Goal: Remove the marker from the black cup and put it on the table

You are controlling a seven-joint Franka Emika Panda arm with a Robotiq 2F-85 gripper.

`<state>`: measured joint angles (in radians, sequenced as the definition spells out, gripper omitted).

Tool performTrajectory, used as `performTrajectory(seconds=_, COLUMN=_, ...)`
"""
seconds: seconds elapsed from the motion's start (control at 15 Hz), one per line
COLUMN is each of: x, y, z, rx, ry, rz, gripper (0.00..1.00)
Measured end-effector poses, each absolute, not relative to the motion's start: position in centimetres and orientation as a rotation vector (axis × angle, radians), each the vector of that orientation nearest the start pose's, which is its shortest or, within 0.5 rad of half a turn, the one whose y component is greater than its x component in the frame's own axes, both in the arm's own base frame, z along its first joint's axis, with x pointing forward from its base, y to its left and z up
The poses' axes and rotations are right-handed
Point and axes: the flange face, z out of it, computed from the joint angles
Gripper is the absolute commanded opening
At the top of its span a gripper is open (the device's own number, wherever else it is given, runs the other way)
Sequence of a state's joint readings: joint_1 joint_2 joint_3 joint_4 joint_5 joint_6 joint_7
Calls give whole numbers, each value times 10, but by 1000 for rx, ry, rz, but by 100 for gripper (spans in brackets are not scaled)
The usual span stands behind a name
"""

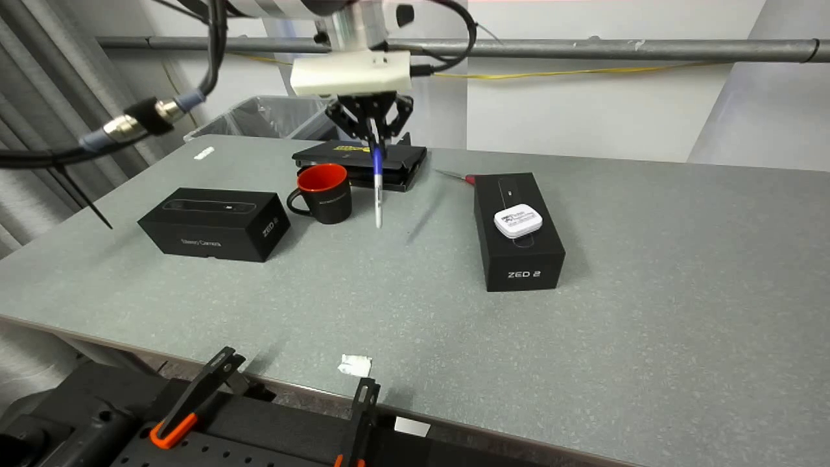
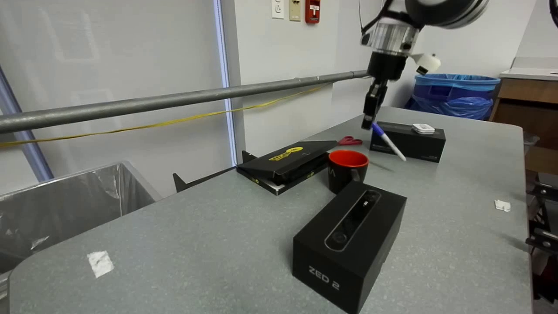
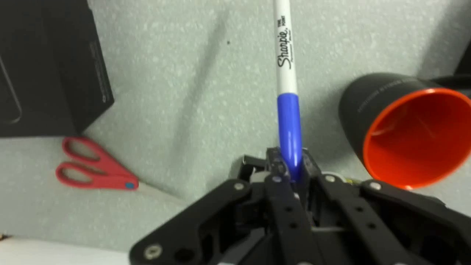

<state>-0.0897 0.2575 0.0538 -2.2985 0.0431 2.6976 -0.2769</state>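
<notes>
The marker, with a blue cap and white barrel, shows in both exterior views (image 1: 378,194) (image 2: 390,143) and the wrist view (image 3: 287,79). My gripper (image 1: 377,144) is shut on its blue cap end, as the wrist view (image 3: 291,162) shows. The marker is held in the air, white end down, and tilted in an exterior view. The black cup (image 1: 332,205) with red inside stands upright on the grey table (image 1: 402,305), beside the gripper and apart from the marker. In the wrist view the cup (image 3: 358,105) is at the right and its visible inside looks bare.
A black ZED box (image 1: 214,227) stands beside the cup. Another black box (image 1: 519,263) bears a white tin (image 1: 518,220). A flat black box (image 1: 402,159) lies behind the cup. Red scissors (image 3: 99,169) lie near the box with the tin. A clear bin (image 1: 266,117) stands beyond the table.
</notes>
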Motion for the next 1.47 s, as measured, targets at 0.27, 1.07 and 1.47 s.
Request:
performTrajectory(seconds=0.27, x=548, y=-28, z=188, rx=-3101, ry=-277, rz=-82, gripper=3)
performTrajectory(seconds=1.07, x=578, y=-31, z=180, rx=-3100, ry=-268, rz=-95, gripper=100)
performTrajectory(seconds=1.47, x=584, y=-32, z=186, rx=-3101, ry=-266, rz=-117, gripper=100)
